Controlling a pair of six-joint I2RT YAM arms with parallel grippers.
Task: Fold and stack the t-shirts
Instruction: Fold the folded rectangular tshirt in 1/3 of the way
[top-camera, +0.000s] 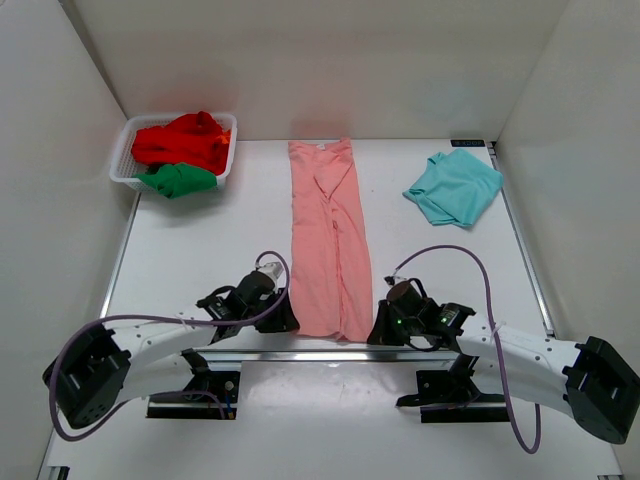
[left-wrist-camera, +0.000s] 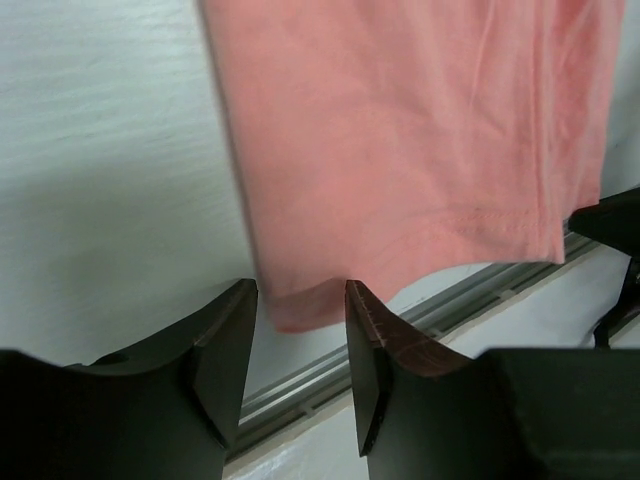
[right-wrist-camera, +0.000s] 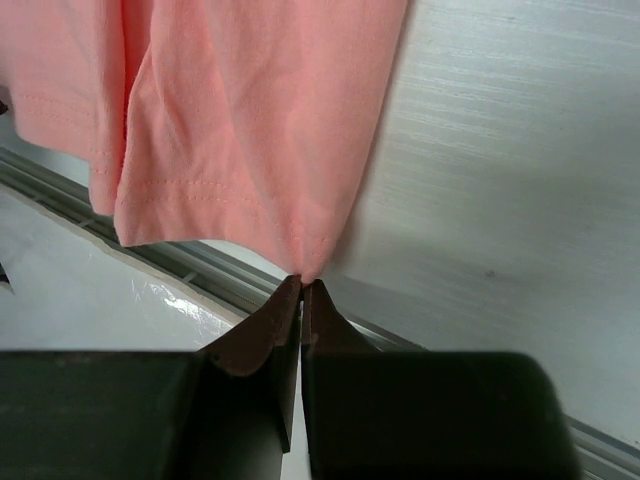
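A salmon-pink t-shirt (top-camera: 328, 240) lies folded into a long narrow strip down the middle of the table. My left gripper (top-camera: 285, 322) is open at the strip's near left corner; in the left wrist view the pink hem (left-wrist-camera: 400, 130) corner lies between the open fingertips. My right gripper (top-camera: 378, 330) is shut on the near right corner, and its wrist view shows the tips (right-wrist-camera: 302, 282) pinching the pink fabric (right-wrist-camera: 250, 110). A light teal t-shirt (top-camera: 455, 187) lies crumpled at the back right. Red (top-camera: 185, 140) and green (top-camera: 178, 180) t-shirts sit bunched in a basket.
The white mesh basket (top-camera: 122, 160) stands at the back left corner. A metal rail (top-camera: 300, 352) runs along the near table edge just on the near side of both grippers. White walls enclose the table on three sides.
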